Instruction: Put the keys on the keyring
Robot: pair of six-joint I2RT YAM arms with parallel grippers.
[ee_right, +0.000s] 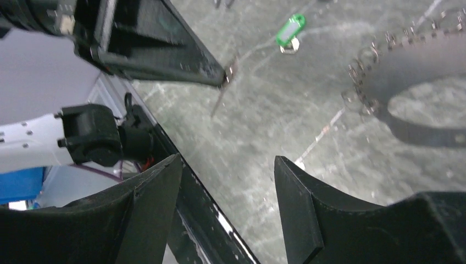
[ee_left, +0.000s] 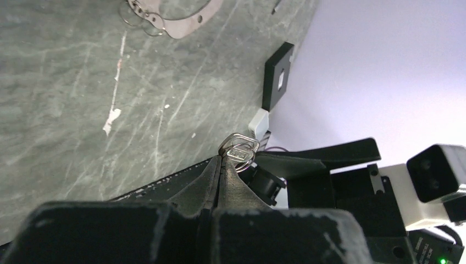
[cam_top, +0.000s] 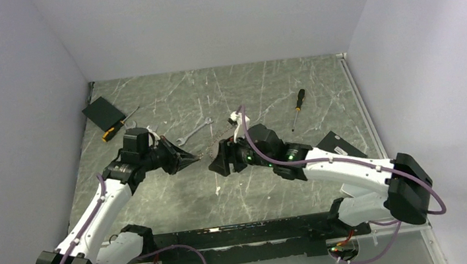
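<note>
My left gripper (cam_top: 198,156) (ee_left: 222,160) is shut on a small silvery key (ee_left: 239,150) with a thin wire ring at its head. In the right wrist view the key's blade (ee_right: 220,100) hangs below that fingertip (ee_right: 222,73). The green-headed key (ee_right: 290,29) lies flat on the marble table further off. The keyring, a flat, curved metal band with small wire rings along its edge, is at the right. My right gripper (cam_top: 216,166) (ee_right: 228,160) is open with nothing between its fingers. It faces the left gripper's tip with a small gap between them.
A silver wrench (cam_top: 194,132) (ee_left: 189,23) lies behind the grippers. Two screwdrivers (cam_top: 117,127) (cam_top: 298,108) and a black square pad (cam_top: 104,111) lie at the back. A dark block (cam_top: 337,143) sits by the right arm. The black base rail (cam_top: 242,234) runs along the near edge.
</note>
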